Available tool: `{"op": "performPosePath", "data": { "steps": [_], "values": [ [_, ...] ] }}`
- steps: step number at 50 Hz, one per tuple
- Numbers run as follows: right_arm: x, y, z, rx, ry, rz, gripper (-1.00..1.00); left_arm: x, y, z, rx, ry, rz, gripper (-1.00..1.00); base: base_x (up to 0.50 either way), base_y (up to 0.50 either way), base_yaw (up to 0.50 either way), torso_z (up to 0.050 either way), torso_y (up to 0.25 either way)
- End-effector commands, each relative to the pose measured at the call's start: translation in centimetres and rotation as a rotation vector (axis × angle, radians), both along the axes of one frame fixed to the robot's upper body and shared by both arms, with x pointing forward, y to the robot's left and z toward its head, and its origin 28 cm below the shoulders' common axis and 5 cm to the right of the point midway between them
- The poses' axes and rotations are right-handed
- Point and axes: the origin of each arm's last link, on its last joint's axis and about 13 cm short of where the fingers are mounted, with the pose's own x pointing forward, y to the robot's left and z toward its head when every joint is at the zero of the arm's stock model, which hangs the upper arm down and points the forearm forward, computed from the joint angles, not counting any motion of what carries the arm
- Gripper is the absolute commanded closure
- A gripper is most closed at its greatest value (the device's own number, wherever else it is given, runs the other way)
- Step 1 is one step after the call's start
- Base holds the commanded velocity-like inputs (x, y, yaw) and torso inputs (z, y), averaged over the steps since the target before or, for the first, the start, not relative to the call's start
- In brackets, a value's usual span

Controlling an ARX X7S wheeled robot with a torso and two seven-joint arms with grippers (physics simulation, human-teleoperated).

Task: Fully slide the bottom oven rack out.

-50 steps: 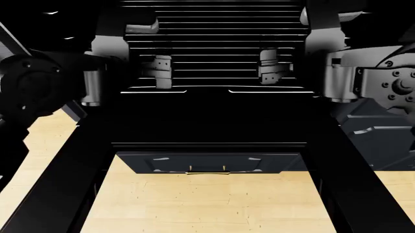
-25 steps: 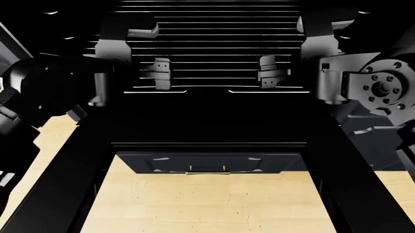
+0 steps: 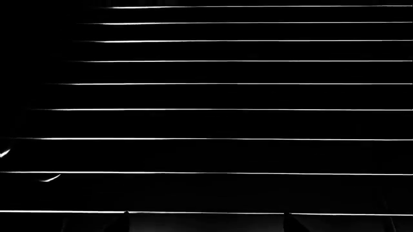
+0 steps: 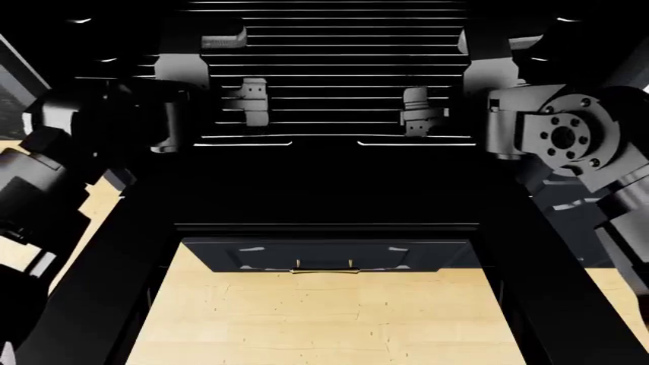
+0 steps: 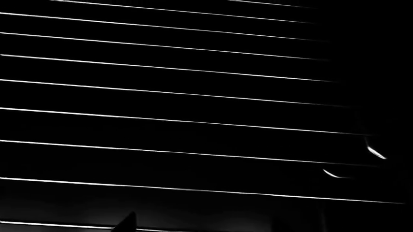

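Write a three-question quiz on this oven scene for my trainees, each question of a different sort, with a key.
1. True or false: the oven door is shut.
2. Multiple choice: in the head view, the left hand and right hand are over A) the floor, B) the bottom oven rack, C) the door handle.
3. Short answer: what marks the middle of the rack's front rail?

Key:
1. False; the door hangs open, dropped down.
2. B; both are over the rack's wires, just behind its front rail.
3. A notch, a gap in the bright rail line.
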Motion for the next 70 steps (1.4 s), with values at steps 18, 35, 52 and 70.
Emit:
{"op": "performPosePath", "data": {
  "steps": [18, 35, 52, 70],
  "values": [
    [-0.4, -0.3, -5.8, -0.008, 0.233, 0.021, -1.00, -0.6, 0.9, -6.1, 0.135, 0.278, 0.003, -1.00, 0.00, 0.00, 0.00, 0.000, -0.010],
    [-2.0, -0.7, -7.8, -0.069, 0.431, 0.031, -1.00, -1.3, 1.3, -7.7, 0.228, 0.522, -0.011, -1.00, 0.00, 0.00, 0.00, 0.000, -0.017],
    [-4.7, -0.8, -8.5, -0.081, 0.574, 0.047, -1.00, -3.9, 1.9, -9.5, 0.209, 0.658, 0.000, -1.00, 0.00, 0.00, 0.00, 0.000, -0.016],
    [-7.4, -0.6, -10.0, -0.093, 0.642, 0.089, -1.00, -6.5, 2.8, -11.1, 0.211, 0.730, -0.020, -1.00, 0.00, 0.00, 0.00, 0.000, -0.016]
  ]
}}
